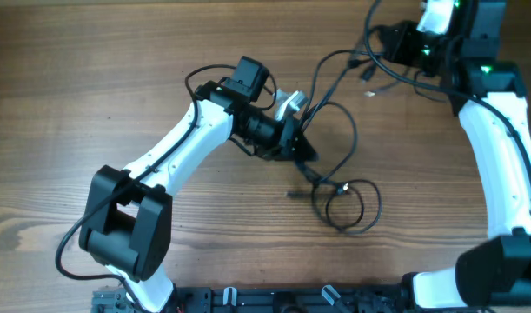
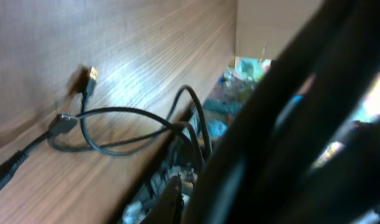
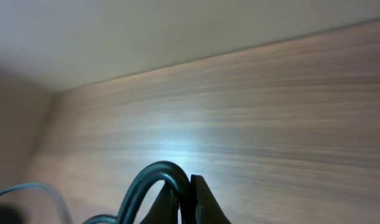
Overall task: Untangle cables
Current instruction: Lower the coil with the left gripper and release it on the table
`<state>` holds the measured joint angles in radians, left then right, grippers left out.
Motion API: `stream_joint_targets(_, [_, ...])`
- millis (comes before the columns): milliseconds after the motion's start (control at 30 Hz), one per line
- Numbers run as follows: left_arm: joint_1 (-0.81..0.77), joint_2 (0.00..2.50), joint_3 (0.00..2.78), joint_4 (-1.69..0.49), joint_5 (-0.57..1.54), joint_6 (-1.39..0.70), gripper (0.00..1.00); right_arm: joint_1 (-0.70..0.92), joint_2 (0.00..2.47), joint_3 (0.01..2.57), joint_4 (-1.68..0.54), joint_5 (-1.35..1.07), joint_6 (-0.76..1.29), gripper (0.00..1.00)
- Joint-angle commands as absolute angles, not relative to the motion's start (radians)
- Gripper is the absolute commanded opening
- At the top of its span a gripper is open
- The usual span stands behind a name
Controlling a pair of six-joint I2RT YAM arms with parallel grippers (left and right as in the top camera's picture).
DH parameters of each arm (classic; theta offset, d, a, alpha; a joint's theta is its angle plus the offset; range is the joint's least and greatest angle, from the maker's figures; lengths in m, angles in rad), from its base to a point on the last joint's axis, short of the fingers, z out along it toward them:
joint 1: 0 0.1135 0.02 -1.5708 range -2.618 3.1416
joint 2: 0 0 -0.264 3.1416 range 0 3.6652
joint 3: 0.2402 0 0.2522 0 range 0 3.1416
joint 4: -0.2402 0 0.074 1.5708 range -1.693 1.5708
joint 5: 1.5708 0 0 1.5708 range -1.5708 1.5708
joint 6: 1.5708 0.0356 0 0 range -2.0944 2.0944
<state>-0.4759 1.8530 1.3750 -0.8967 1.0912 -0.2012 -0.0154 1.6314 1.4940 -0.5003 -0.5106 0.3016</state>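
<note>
Seeing left gripper (image 1: 302,148) clamped tight on the cables (image 1: 321,180) mid-table, fingers pointing toward the right side. Seeing right gripper (image 3: 188,194) pinched closed over a cable bend, up near the far right edge of the table (image 1: 91,78). Tracing strands from right gripper down-left to left gripper, then on into a loose loop (image 1: 378,207) lying flat on the wood just past the left fingertips. Spotting a gold-tipped plug (image 2: 90,74) on bare table in left wrist view, near crossing strands. Can't read finger contact there: too blurred.
</note>
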Motion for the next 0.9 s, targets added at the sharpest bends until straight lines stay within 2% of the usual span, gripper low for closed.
stream_joint_targets(0, [-0.482,1.855,1.305,-1.076,1.070,-0.047,0.04,-0.099,1.673,1.550,-0.374,-0.383,0.411,0.04])
stream_joint_targets(67, [-0.482,1.855,1.305,-1.135,1.069,-0.003,0.04,-0.099,1.703,1.550,-0.369,-0.288,0.445,0.04])
stream_joint_targets(133, [-0.482,1.855,1.305,-1.133,1.069,-0.003,0.04,-0.098,1.711,1.550,-0.394,-0.295,0.440,0.04])
stream_joint_targets(233, [-0.480,1.855,1.305,-1.105,1.069,-0.004,0.04,-0.098,1.703,1.550,-0.427,-0.419,0.352,0.30])
stream_joint_targets(267, [-0.480,1.855,1.305,-1.080,1.068,-0.008,0.04,-0.099,1.690,1.550,-0.468,-0.470,0.338,0.52])
stream_joint_targets(367, [-0.479,1.855,1.305,-1.050,1.045,-0.009,0.04,-0.099,1.639,1.550,-0.596,-0.472,0.333,0.72])
stream_joint_targets(500, [-0.473,1.843,1.321,-1.056,0.697,-0.243,0.06,-0.099,1.572,1.550,-0.770,-0.472,0.286,0.75])
stream_joint_targets(533, [-0.474,1.828,1.336,-1.056,0.637,-0.272,0.21,-0.098,1.563,1.550,-0.799,-0.473,0.270,0.75])
stream_joint_targets(600, [-0.474,1.805,1.356,-1.059,0.590,-0.279,0.43,-0.098,1.551,1.550,-0.830,-0.473,0.261,0.75])
stream_joint_targets(633, [-0.474,1.787,1.373,-1.061,0.559,-0.279,0.60,-0.098,1.541,1.550,-0.846,-0.473,0.249,0.75])
stream_joint_targets(667, [-0.474,1.770,1.390,-1.065,0.530,-0.279,0.66,-0.098,1.531,1.550,-0.856,-0.473,0.234,0.75])
stream_joint_targets(733, [-0.474,1.719,1.419,-1.066,0.453,-0.305,0.72,-0.098,1.499,1.550,-0.875,-0.473,0.216,0.75])
stream_joint_targets(867, [-0.474,1.590,1.429,-1.061,0.301,-0.396,0.72,-0.099,1.439,1.550,-0.902,-0.472,0.200,0.75])
